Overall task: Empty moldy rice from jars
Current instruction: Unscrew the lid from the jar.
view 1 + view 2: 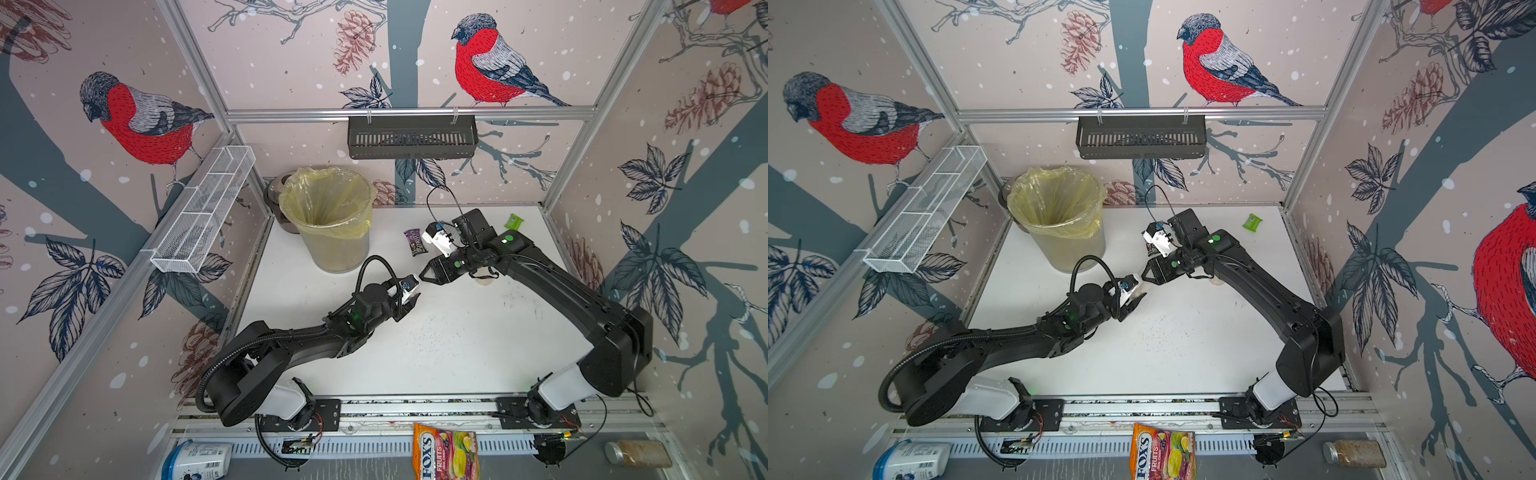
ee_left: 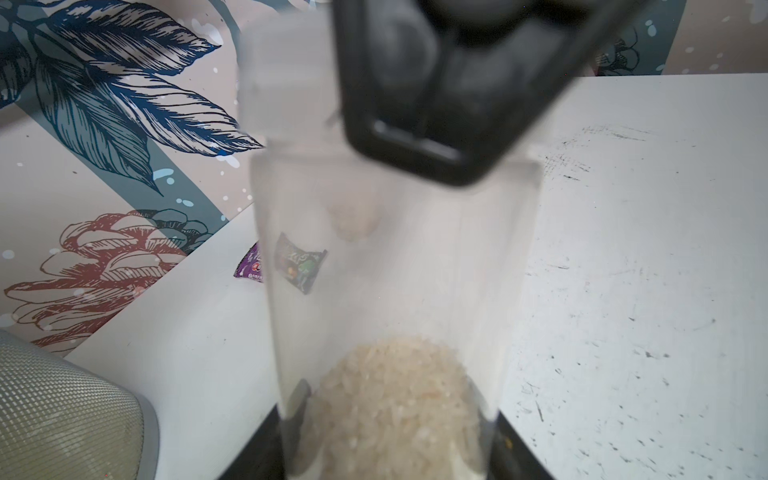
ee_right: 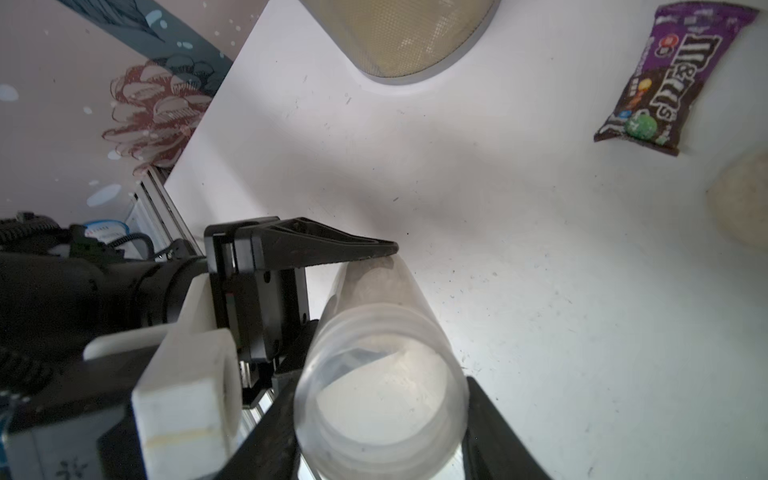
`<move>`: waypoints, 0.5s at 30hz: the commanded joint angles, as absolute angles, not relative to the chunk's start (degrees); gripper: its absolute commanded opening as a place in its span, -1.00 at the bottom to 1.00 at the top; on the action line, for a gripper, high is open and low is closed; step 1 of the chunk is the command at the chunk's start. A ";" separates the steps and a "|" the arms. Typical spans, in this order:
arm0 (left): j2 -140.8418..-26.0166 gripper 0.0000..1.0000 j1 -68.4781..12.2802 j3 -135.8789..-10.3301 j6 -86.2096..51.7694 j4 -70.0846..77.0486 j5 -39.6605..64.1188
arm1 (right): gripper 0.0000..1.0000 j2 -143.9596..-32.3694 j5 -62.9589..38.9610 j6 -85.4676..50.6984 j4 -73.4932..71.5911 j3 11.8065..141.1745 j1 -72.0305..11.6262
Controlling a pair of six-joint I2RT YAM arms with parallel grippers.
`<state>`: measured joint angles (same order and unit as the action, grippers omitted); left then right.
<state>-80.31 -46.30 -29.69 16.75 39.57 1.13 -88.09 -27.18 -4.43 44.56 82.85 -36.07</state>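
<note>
Above the surface (image 1: pixel 457 353), left fingers (image 3: pixel 324 245) clamp the jar (image 2: pixel 386 291) and right fingers (image 3: pixel 490 436) grip its lid (image 3: pixel 382 399); uncapping here could spill moldy rice (image 2: pixel 395 395).

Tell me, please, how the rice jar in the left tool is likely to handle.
The jar looks smooth and clear, so it may slip. Being round, it would probably roll if laid down. The rice fills only part of it, so it is likely light.
</note>
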 commanded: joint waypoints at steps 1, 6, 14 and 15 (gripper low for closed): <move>-79.07 -0.71 -45.75 -29.18 17.72 45.03 8.99 | -0.24 -86.44 -31.84 5.46 43.59 81.71 -36.34; -77.58 -0.74 -45.70 -28.05 16.88 45.48 9.18 | -0.17 -85.93 -36.24 9.45 44.14 81.22 -33.06; -76.47 -0.88 -45.70 -28.07 17.40 43.76 8.78 | 0.02 -87.54 -37.95 10.10 44.05 80.86 -34.09; -76.46 -0.89 -45.70 -28.32 17.40 43.38 8.74 | 0.05 -87.58 -38.09 10.02 43.88 80.86 -34.18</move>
<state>-77.03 -45.65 -27.62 16.40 39.27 5.54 -87.31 -34.83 8.23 44.91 81.01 -33.56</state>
